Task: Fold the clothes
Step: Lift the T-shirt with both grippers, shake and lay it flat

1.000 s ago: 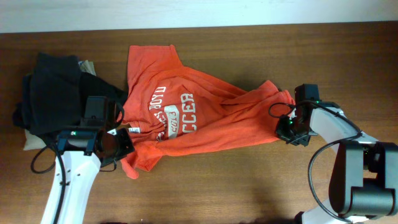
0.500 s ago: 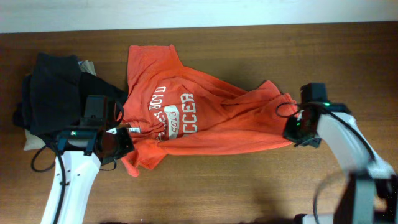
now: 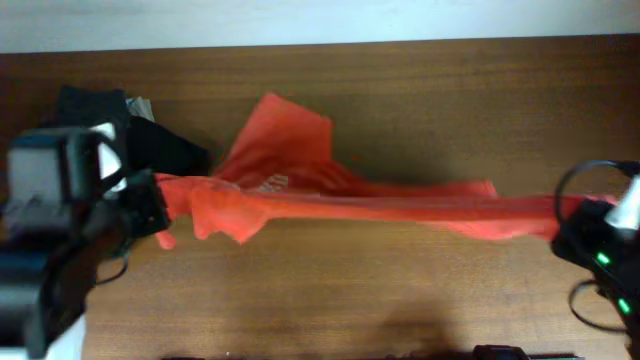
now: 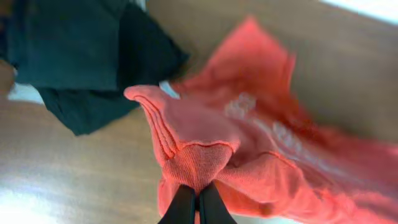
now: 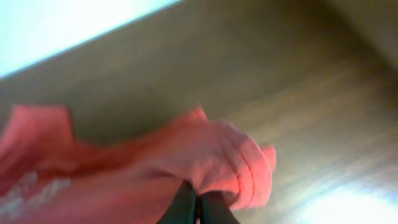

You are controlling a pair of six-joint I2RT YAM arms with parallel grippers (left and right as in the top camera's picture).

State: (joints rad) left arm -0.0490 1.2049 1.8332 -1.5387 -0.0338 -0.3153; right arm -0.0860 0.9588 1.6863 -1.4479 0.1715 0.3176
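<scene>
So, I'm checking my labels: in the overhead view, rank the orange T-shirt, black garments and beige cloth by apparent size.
1. orange T-shirt
2. black garments, partly hidden
3. beige cloth, just a sliver

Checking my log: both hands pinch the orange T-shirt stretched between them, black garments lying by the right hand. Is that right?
No: the overhead view shows the black garments by the left hand, not the right hand; the rest holds.
</scene>
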